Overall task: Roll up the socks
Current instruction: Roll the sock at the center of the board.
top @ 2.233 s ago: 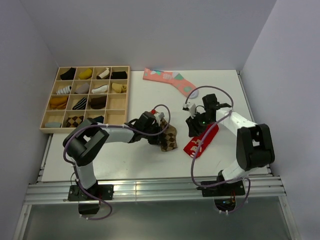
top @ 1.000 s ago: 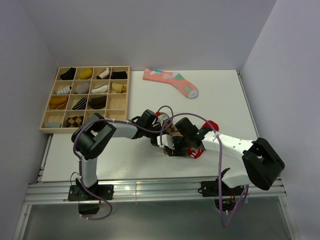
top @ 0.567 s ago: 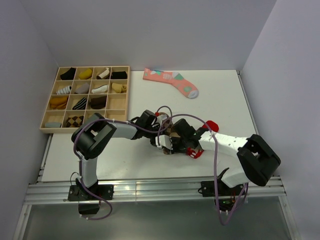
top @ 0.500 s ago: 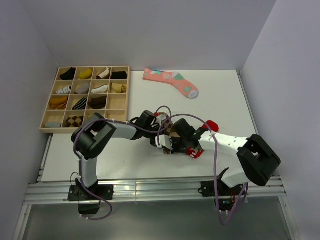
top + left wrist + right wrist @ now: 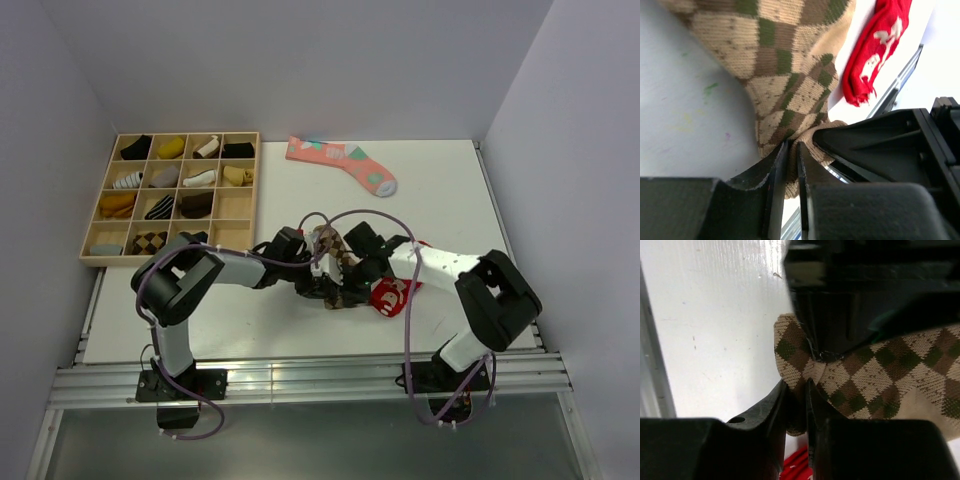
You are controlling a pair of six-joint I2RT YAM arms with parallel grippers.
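At the middle of the table (image 5: 450, 190), the checked sock (image 5: 780, 60) sits bunched between the two grippers, with the red sock (image 5: 392, 293) just beside it on the right. The left gripper (image 5: 791, 147) is closed on a fold of the sock. The right gripper (image 5: 796, 389), which two seconds ago was over the red sock, has crossed to the checked sock and now pinches its edge from the opposite side. Both sides appear secured, so rolling can probably begin. The pink sock (image 5: 340, 160) and the wooden tray (image 5: 252, 190) lie well apart, toward the rear.
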